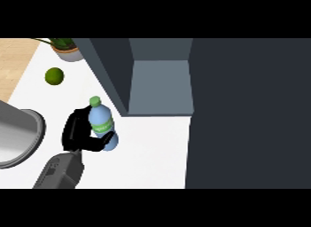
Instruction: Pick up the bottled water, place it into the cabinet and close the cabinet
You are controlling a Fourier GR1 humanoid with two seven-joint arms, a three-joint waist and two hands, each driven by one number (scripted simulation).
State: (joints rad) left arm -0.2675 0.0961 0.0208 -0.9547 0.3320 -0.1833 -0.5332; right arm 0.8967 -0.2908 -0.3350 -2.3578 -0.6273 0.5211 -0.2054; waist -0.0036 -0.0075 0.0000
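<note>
Your left hand [75, 131] is curled round the bottled water [99, 116]. The palm lies along the bottle's left side and a digit wraps across its lower body, so the grasp is made. The bottle points its green cap away from you, over the counter [151, 150] near its middle, just left of the cabinet [161, 86]. You cannot tell whether it has left the surface.

The step in hand looks like the carry. Next, lift and swing the bottle right and forward into the cabinet's open grey compartment, keeping clear of the dark left wall [112, 75] beside the cap. Release it there, then shut the door.

A lime [54, 76] and a potted plant [67, 48] sit well apart, toward the far left corner.
</note>
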